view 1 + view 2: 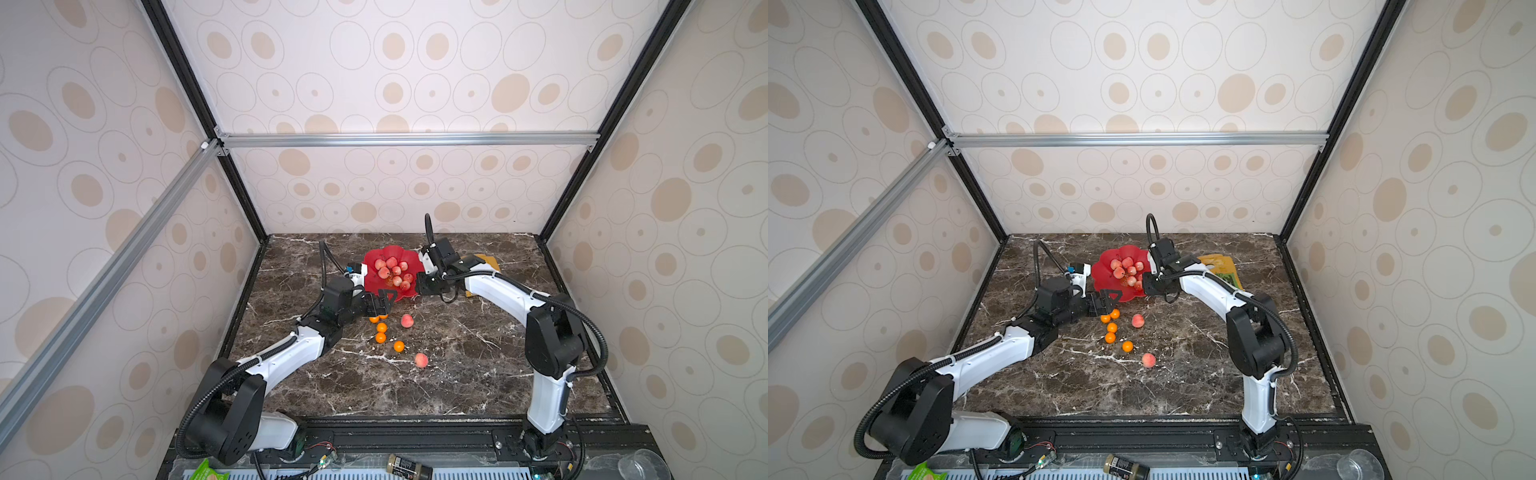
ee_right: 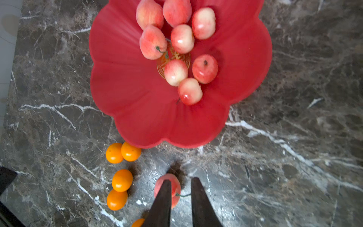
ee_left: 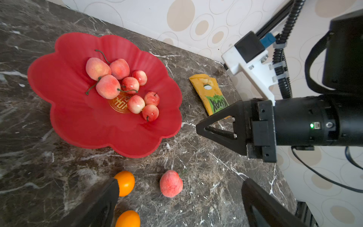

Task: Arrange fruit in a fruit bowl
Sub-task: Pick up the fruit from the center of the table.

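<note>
Desk (image 1: 478, 365) of dark marble, and both arms reach in across it towards the back. The bowl (image 3: 64, 110) sits flat there, between the two wrists, with three peaches (image 3: 108, 86) and five small glossy fruits heaped about its gold mark. Two more lie loose on the desk: the near peach (image 1: 407, 320) just in front of the bowl, the far peach (image 1: 421, 360) well apart from it. Five oranges (image 1: 381, 327) trail between them, none in the bowl. The left claw (image 1: 382, 302) hangs low at the bowl's front rim, fingers wide apart and empty, with two oranges just beside it. The right claw (image 2: 181, 179) hovers by the bowl's right edge, fingers a narrow gap apart, gripping nothing. From where I stand, the peach round looks nearly done and the next pick is still to come. The near peach seems the likely target, though it sits off-centre under one right finger (image 2: 164, 196). That claw would need to widen, centre, then descend, minding the left arm close by.
</note>
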Tool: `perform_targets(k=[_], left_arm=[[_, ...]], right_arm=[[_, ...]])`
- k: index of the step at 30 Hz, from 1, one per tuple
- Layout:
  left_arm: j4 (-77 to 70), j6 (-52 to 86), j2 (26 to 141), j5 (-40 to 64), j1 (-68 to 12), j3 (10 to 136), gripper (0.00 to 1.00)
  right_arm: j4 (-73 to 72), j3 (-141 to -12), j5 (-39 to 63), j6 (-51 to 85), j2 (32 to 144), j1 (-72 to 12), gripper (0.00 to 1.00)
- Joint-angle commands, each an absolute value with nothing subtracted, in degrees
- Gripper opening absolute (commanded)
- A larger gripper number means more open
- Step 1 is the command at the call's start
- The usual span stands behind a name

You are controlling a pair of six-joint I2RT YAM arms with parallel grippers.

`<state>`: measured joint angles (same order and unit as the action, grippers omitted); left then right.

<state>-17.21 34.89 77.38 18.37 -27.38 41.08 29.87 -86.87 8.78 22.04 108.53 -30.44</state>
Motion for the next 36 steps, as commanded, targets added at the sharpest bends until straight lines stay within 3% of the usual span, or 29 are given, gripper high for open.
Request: perform_targets(k=[1, 9, 17, 36], left_arm=[[-16.5, 34.8, 75.1, 16.1, -29.4, 40.1, 0.98], [-14.4, 36.7, 71.1, 13.6, -33.2, 35.3, 0.98], [-12.7, 37.9, 68.8, 11.6, -36.9, 32.2, 0.98], [-11.2, 40.7, 63.0, 12.2, -41.3, 24.8, 0.98]], right_arm=[[26.4, -81.1, 8.6, 23.0, 103.5, -30.7, 0.2], [27.4, -71.2, 5.6, 26.0, 94.2, -33.2, 0.22], [28.3, -61.7, -2.6, 37.9, 86.5, -40.7, 0.21], [30.8, -52.3, -8.4, 56.4, 81.0, -60.0, 0.2]])
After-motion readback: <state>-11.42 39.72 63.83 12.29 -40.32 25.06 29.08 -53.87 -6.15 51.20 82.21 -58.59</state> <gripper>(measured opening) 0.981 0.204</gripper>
